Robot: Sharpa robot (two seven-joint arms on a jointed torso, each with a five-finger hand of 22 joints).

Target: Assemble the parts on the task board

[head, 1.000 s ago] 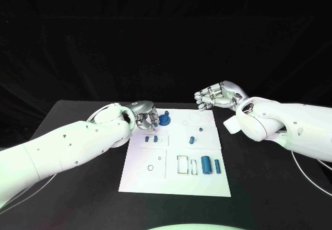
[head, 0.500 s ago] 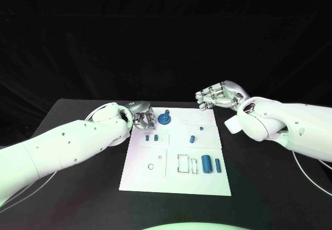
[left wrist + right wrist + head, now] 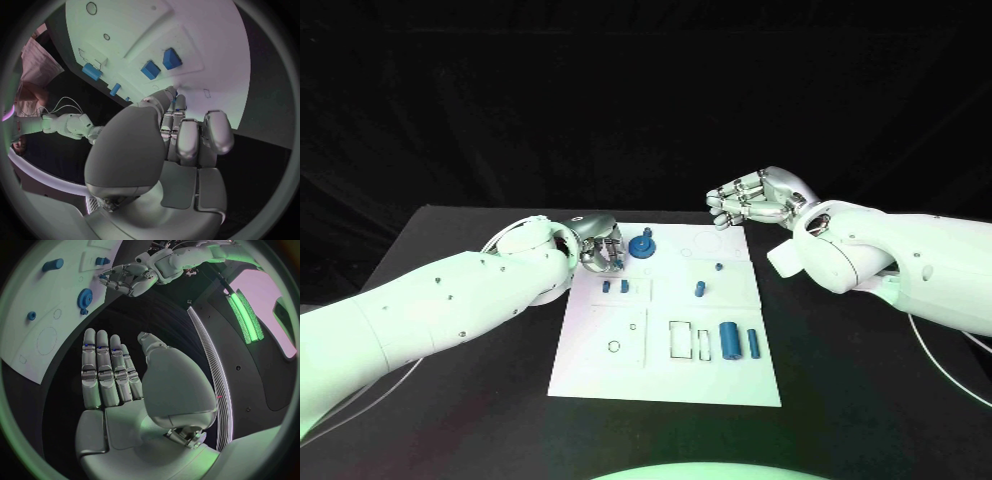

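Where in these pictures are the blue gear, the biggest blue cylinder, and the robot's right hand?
blue gear [image 3: 642,246], head view, on its round face.
biggest blue cylinder [image 3: 730,344], head view, mid-body.
right hand [image 3: 119,375], right wrist view, at the fingers' base.

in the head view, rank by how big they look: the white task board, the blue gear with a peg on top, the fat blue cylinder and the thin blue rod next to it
1. White task board, by far the largest.
2. Blue gear with its peg.
3. Fat blue cylinder.
4. Thin blue rod.
The gear and the fat cylinder look close in size, and the gear lies farther from the camera, so that pair is unsure.
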